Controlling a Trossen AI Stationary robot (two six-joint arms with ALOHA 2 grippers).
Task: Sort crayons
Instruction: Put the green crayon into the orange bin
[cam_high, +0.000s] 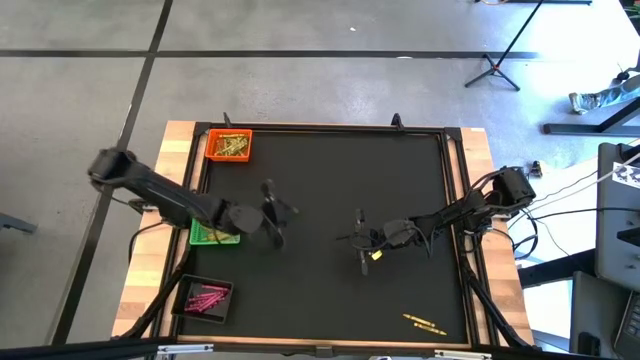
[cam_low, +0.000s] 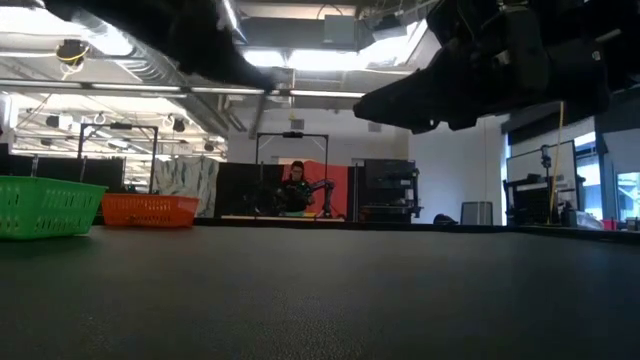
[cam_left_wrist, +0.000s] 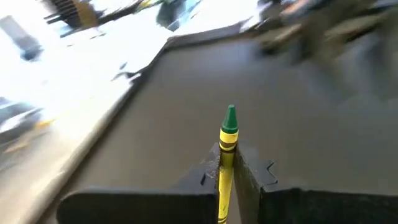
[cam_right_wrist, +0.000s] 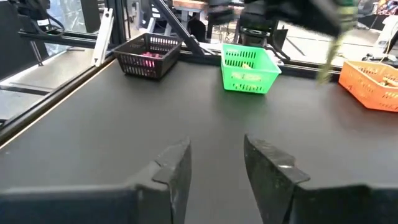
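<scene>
My left gripper (cam_left_wrist: 227, 155) hovers over the mat's left-middle (cam_high: 285, 212), shut on one crayon (cam_left_wrist: 228, 134) with a green tip and a yellow wrapper. In the right wrist view that crayon shows as a blurred streak (cam_right_wrist: 329, 62). My right gripper (cam_right_wrist: 214, 155) stands open near the mat's middle (cam_high: 350, 240), with nothing between its fingers. Gold crayons lie in the orange tray (cam_high: 229, 146) and pink ones in the black tray (cam_high: 205, 297). The left arm partly covers the green tray (cam_high: 213, 235). Two yellow crayons (cam_high: 425, 322) lie loose on the mat at the near right. My left gripper pinches the crayon's wrapped shaft (cam_left_wrist: 224, 168) between its two fingers. The crayon stands crosswise to the fingers, and its green tip (cam_left_wrist: 231, 115) sticks up above them. It is lifted clear of the black mat, roughly upright.
The three trays stand along the mat's left side; in the low view the green one (cam_low: 40, 207) and the orange one (cam_low: 148, 209) show at the left. A raised frame (cam_high: 455, 200) rims the black mat. Open mat lies between the grippers and the far edge.
</scene>
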